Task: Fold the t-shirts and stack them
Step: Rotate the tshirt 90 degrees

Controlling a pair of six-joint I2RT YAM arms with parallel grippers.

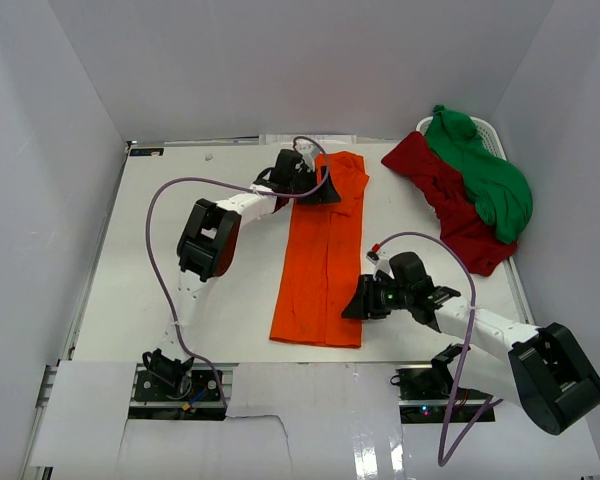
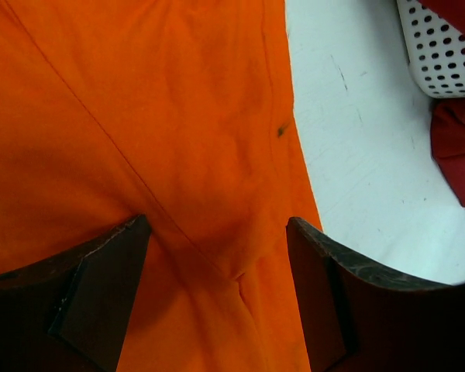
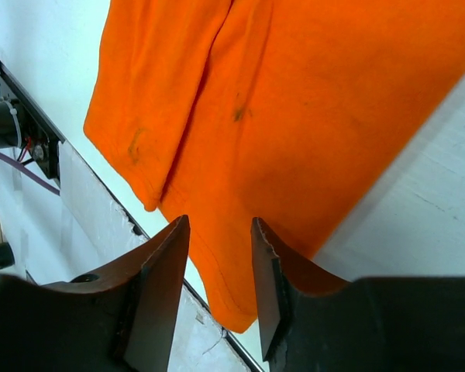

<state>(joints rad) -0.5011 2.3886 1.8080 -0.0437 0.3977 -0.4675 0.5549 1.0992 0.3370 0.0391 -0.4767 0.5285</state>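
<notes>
Orange t-shirt (image 1: 325,250) lies folded lengthwise; left gripper (image 2: 217,225) gapes wide over its far end. Right gripper (image 3: 219,223), jaws narrowly apart and empty, sits at its near corner.

Pose: left arm (image 1: 215,235) reaches far and right from its base at near left, elbow raised, wrist turned right. The left gripper (image 1: 320,188) sits at far centre, angled down-right, jaws spread wide with nothing pinched. The right arm (image 1: 500,340) has its elbow raised, reaching left from the near right. The right gripper (image 1: 352,303) sits at near centre, angled down-left, its 2 fingers (image 3: 159,271) parted by a narrow gap.
</notes>
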